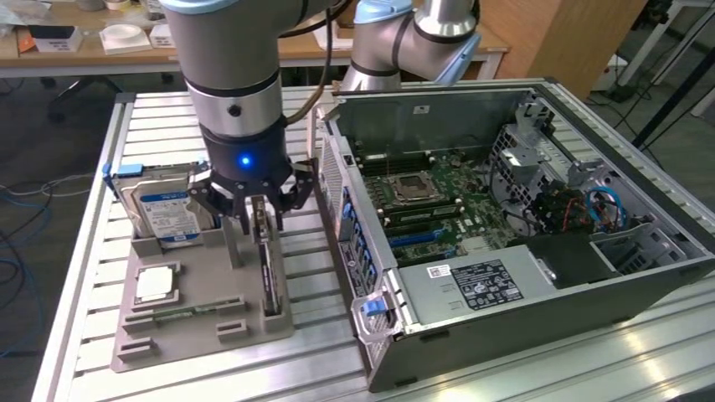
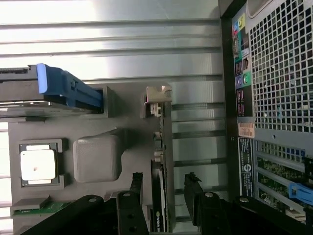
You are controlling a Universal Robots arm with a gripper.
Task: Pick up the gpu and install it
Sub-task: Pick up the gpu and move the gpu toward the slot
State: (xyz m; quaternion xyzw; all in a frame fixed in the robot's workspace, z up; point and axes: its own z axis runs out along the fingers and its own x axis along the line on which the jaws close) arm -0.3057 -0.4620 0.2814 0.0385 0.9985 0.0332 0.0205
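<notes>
A: Whereabouts of the gpu [image 1: 270,272]?

B: Stands on edge in a slot of the grey tray [image 1: 201,331], along the side nearest the case [image 1: 503,276]. Reads from the wrist as a narrow dark slab [image 2: 162,147], with a pale bracket [image 2: 159,95] at one end.

A: And the gripper [image 1: 259,224]?

B: Hangs straight over the gpu, part open, with a blue light [image 1: 244,159] lit on the wrist above. Straddles it, with the fingers [image 2: 133,188] one to each flat side.

A: Touching?

B: Apart, going by the wrist view, with a gap on both sides. Grips nothing.

A: Rest of the tray?

B: Holds a drive [image 1: 167,209] upright at the back, blue rail on top, toward the exterior view's left. Also a cpu [image 1: 156,285] lying flat in a square pocket, and a ram stick [image 1: 179,311] standing on edge just in front of that.

A: The case?

B: Lies on its side on the slatted table [image 1: 79,251], just beside the tray on the exterior view's right. Open on top, with the board [image 1: 436,201] facing up.
</notes>
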